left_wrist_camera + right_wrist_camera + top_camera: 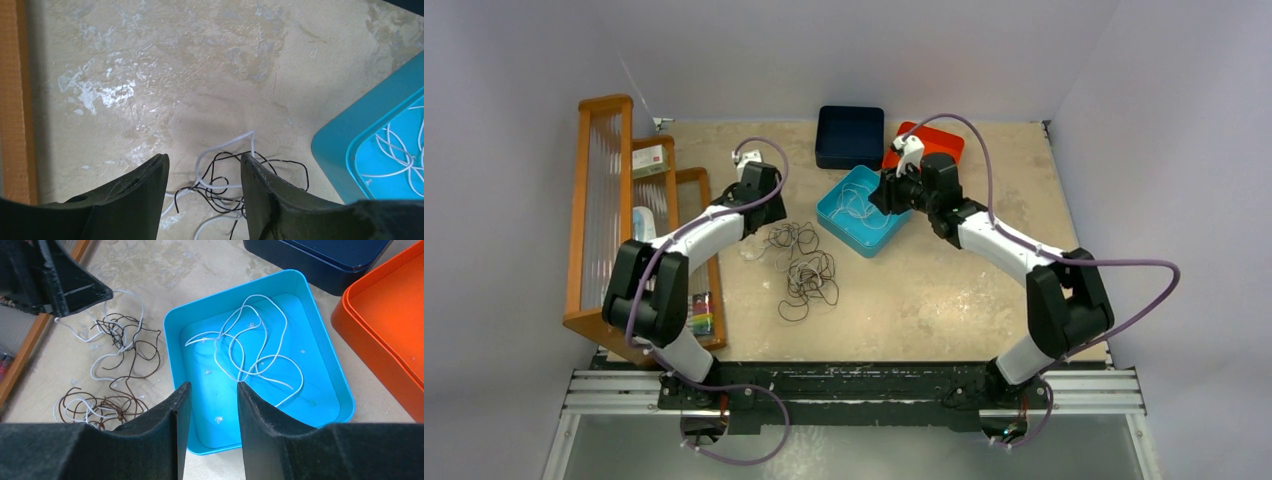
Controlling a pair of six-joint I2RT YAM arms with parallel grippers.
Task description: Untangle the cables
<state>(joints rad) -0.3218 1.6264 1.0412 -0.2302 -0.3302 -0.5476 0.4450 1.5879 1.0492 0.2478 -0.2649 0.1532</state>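
A tangle of white and dark brown-black cables (804,265) lies on the beige table left of centre. My left gripper (762,205) hovers over the tangle's far end, open. In the left wrist view a white loop and thin dark strands (235,175) lie on the table under the gap of that gripper (204,159), and nothing is pinched. My right gripper (213,386) is open above the right side of the turquoise tray (171,340). One white cable (250,350) lies loose in that tray. The tangle (115,365) shows to the tray's left.
A dark blue box (849,135) and an orange box (934,140) stand behind the turquoise tray (869,245). A wooden rack (604,210) with small items runs along the table's left edge. The left gripper's dark body (60,285) shows in the right wrist view.
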